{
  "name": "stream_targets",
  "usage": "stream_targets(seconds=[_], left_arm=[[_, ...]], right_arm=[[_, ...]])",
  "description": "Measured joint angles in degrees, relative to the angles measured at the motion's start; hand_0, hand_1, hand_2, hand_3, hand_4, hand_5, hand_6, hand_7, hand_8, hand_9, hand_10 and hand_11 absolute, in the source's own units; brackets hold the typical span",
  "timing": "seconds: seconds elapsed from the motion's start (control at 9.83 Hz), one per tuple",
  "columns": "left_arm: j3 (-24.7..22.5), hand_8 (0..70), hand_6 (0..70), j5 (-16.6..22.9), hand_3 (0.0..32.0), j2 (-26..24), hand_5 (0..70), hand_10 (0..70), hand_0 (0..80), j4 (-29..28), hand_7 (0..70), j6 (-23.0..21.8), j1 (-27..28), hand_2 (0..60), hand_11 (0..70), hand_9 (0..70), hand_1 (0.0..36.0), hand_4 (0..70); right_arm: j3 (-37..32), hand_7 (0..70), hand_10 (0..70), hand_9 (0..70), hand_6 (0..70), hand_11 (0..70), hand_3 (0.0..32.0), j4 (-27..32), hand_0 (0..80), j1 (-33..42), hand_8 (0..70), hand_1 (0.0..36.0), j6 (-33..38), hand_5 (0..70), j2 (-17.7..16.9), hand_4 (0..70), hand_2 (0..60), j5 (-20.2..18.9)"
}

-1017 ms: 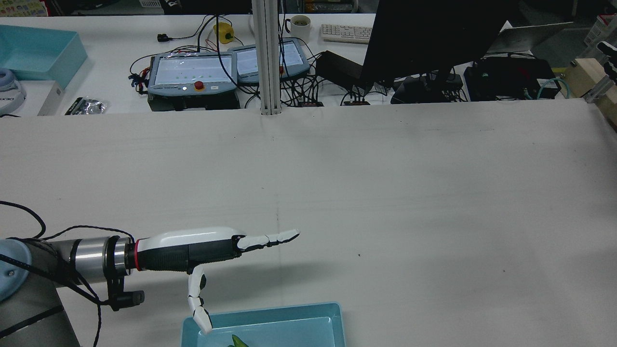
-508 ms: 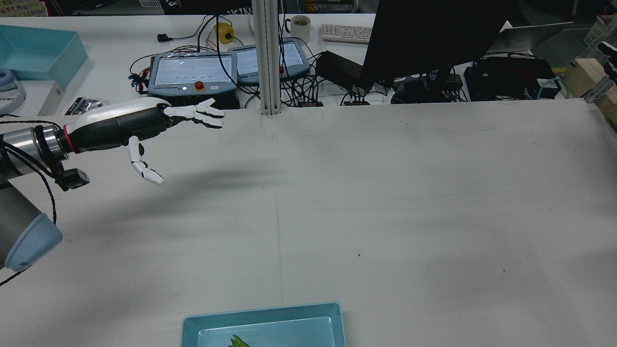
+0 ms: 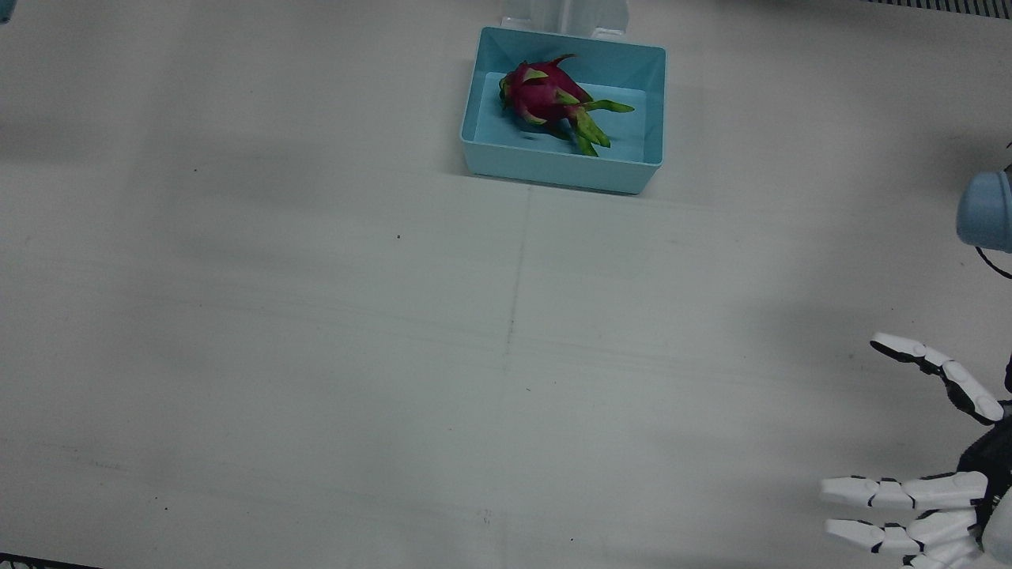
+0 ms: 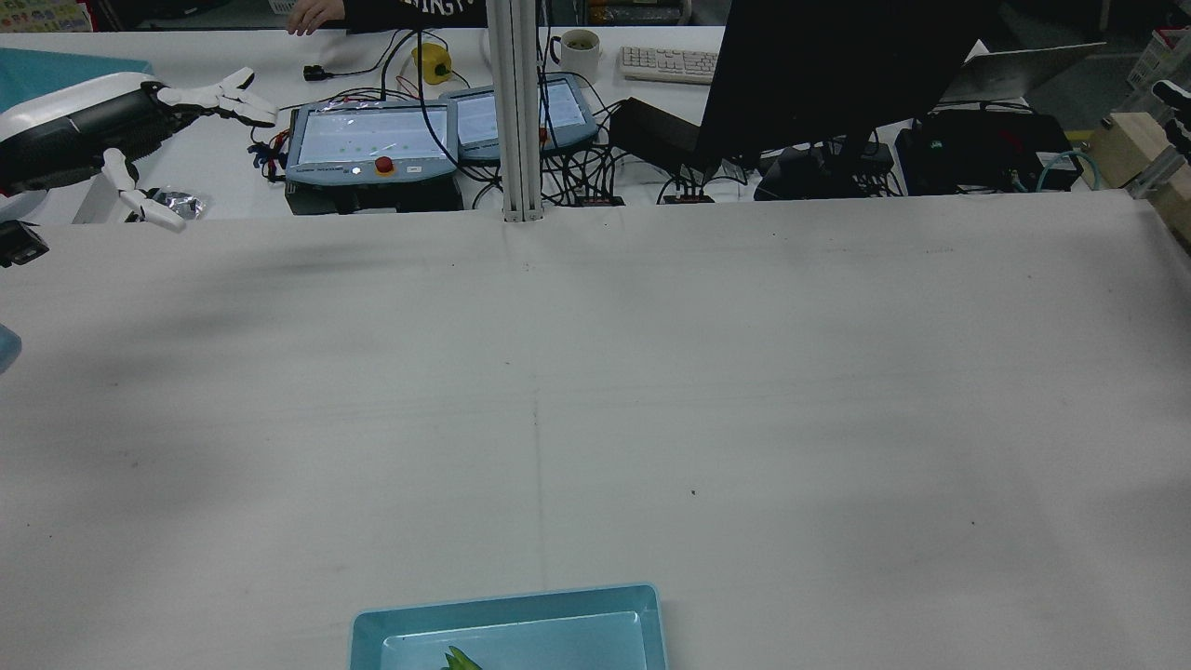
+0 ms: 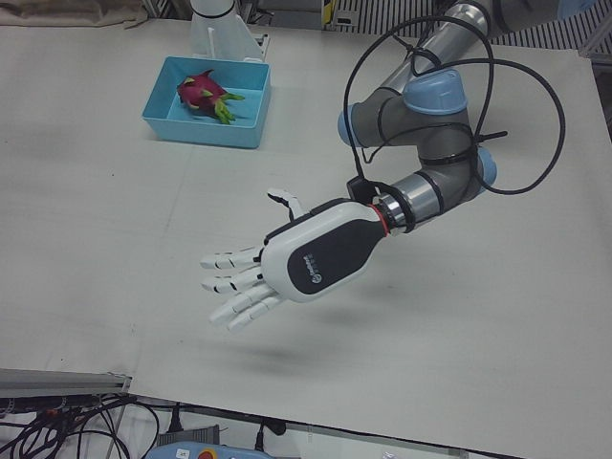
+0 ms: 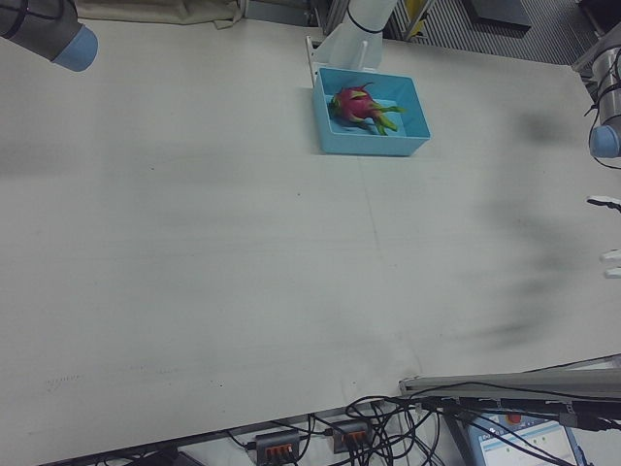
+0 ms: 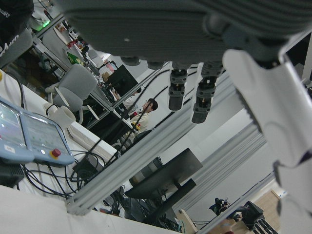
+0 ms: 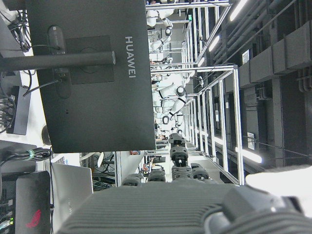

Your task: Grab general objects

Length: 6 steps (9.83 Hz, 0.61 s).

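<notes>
A pink dragon fruit [image 3: 545, 95] with green scales lies in a light blue bin [image 3: 561, 170] at the robot's edge of the table. It also shows in the left-front view [image 5: 201, 93] and the right-front view [image 6: 357, 105]. My left hand [image 5: 296, 258] is open and empty, fingers spread, raised above the table near its far edge and well away from the bin. It shows at the far left of the rear view [image 4: 112, 130]. My right hand [image 8: 175, 195] appears only in its own view, fingers straight out, holding nothing.
Beyond the far table edge stand two teach pendants [image 4: 372, 144], a black monitor [image 4: 837, 74], cables, a keyboard and a mug. A wooden block [image 4: 1140, 140] sits at the right. The right arm's elbow [image 6: 58, 34] is off to the side.
My left hand has swung away from just above the bin, up and out to the far left edge of the table. It stays open and empty.
</notes>
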Motion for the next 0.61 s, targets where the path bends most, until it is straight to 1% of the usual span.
stream_targets(seconds=[0.1,0.2,0.31,0.41,0.61], left_arm=[[2.53,5.6,12.2,-1.53,0.0,0.06,9.2,0.6,51.2,-1.95,24.4,0.53,-1.55,20.2,2.2,3.4,19.3,22.5],[4.98,3.9,11.3,-3.94,0.0,0.40,8.1,0.1,51.4,-4.32,23.0,0.91,-2.70,20.8,1.3,3.2,19.8,21.9],[6.86,3.8,11.5,-7.52,0.0,1.62,6.8,0.9,50.6,-6.73,23.4,1.04,-3.59,19.9,2.8,3.2,18.9,21.2],[7.92,5.0,13.0,-10.69,0.0,3.64,5.6,2.9,49.2,-8.90,25.6,1.14,-4.88,18.6,5.5,3.7,17.0,20.8],[9.43,4.2,14.4,-15.84,0.0,8.55,3.1,5.7,49.0,-13.08,27.1,1.51,-7.01,16.4,9.7,4.0,16.2,19.9]], right_arm=[[0.00,0.0,0.0,0.0,0.0,0.0,0.0,0.00,0.0,0.00,0.0,0.0,0.01,0.0,0.01,0.0,0.0,0.00],[0.00,0.0,0.0,0.0,0.0,0.0,0.0,0.00,0.0,0.00,0.0,0.0,0.01,0.0,0.01,0.0,0.0,0.00],[0.00,0.0,0.0,0.0,0.0,0.0,0.0,0.00,0.0,0.00,0.0,0.0,0.01,0.0,0.00,0.0,0.0,0.00],[0.00,0.0,0.0,0.0,0.0,0.0,0.0,0.02,0.0,0.00,0.0,0.0,0.00,0.0,0.00,0.0,0.0,0.00],[0.00,0.0,0.0,0.0,0.0,0.0,0.0,0.02,0.0,0.00,0.0,0.0,-0.02,0.0,-0.01,0.0,0.0,0.00]])
